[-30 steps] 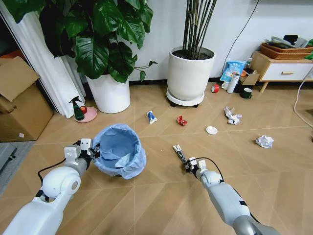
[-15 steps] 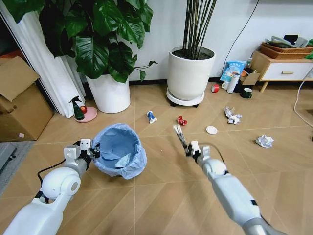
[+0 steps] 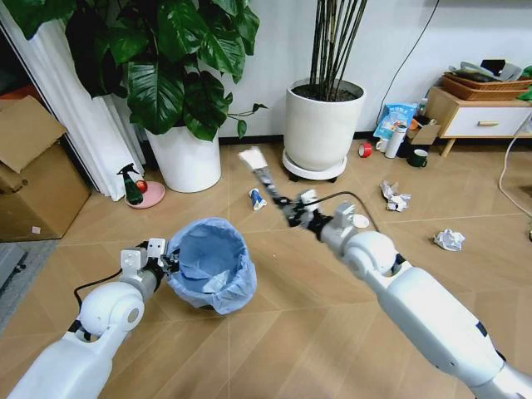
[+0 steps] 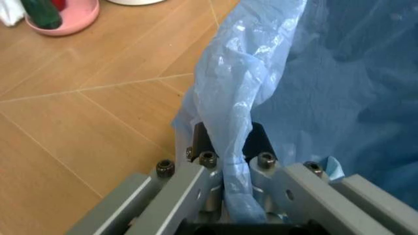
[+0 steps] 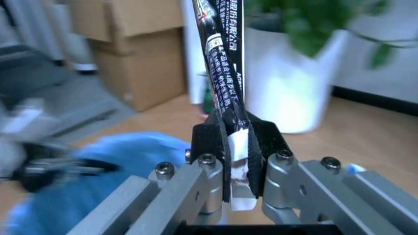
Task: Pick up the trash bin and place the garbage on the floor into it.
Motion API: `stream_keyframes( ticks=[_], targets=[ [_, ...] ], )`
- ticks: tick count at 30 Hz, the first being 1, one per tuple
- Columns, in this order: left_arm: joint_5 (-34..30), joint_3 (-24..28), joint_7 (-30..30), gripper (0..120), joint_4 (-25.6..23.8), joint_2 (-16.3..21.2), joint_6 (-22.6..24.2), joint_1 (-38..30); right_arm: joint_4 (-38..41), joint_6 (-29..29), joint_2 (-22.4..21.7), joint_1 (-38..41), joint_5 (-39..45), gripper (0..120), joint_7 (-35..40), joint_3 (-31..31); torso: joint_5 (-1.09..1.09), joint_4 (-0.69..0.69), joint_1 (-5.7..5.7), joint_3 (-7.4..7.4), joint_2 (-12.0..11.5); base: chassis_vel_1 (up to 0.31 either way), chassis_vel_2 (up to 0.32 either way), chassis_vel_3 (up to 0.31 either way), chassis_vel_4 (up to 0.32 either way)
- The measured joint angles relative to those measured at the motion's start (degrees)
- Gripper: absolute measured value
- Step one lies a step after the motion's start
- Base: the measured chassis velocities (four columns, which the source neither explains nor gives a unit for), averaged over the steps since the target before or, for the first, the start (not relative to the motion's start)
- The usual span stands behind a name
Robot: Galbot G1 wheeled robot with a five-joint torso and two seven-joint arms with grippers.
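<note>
The trash bin [image 3: 208, 264], lined with a crinkly light-blue bag [image 4: 313, 88], is held just above the floor at the left. My left gripper [image 3: 162, 258] [image 4: 228, 142] is shut on its rim and bag. My right gripper [image 3: 291, 209] [image 5: 234, 139] is raised to the right of the bin and beyond it, shut on a dark stick-like wrapper [image 3: 256, 166] [image 5: 222, 49] that points up and left. Other garbage lies on the floor: a blue-white wrapper [image 3: 258, 199], a white lid [image 3: 360, 221] and two paper wads [image 3: 396, 197] [image 3: 450, 240].
Two large white planters [image 3: 189, 158] [image 3: 322, 125] stand at the back. A cardboard box [image 3: 33, 183] and a pink dish with a spray bottle [image 3: 137, 191] are at the left. A wooden cabinet [image 3: 478, 116], red tape roll [image 3: 366, 150] and blue snack bag [image 3: 395, 120] are at the right.
My right arm has risen and swung left toward the bin, carrying the dark wrapper. The bin has shifted slightly in my left gripper.
</note>
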Motion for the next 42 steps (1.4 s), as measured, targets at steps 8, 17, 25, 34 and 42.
stream_keyframes(
  ticks=[8,17,25,34,42],
  targets=[
    [-2.22,1.46,-0.14,0,-0.70,0.72,0.93,-0.44,0.12,0.27,2.26,3.14,0.64,5,0.07,-7.95,0.00,-0.01,0.00,0.00,0.00,0.000,0.000,0.000,0.000],
    [-2.32,0.66,-0.57,0,-1.41,0.85,0.92,0.27,-3.18,0.45,4.40,4.57,0.18,5,2.74,-13.93,0.00,-0.01,0.00,0.00,-0.01,0.000,0.000,0.000,0.000],
    [-2.31,-0.26,-0.31,0,-1.68,0.95,0.71,0.53,-3.63,0.22,4.20,5.00,-1.05,33,3.51,-15.05,0.00,-0.01,0.00,0.00,-0.01,0.000,0.000,0.000,0.000],
    [-2.23,-0.39,0.06,0,-1.51,0.68,0.51,0.20,-3.99,0.08,4.51,5.01,-1.11,67,4.18,-15.07,0.00,-0.01,0.00,0.00,-0.01,0.000,0.000,0.000,0.000],
    [-1.60,-1.64,0.16,0,-1.10,-0.53,0.20,0.45,-2.04,-1.90,5.01,3.76,0.00,97,9.34,-8.97,0.01,-0.01,0.00,0.00,-0.01,0.000,0.000,0.000,0.000]
  ],
)
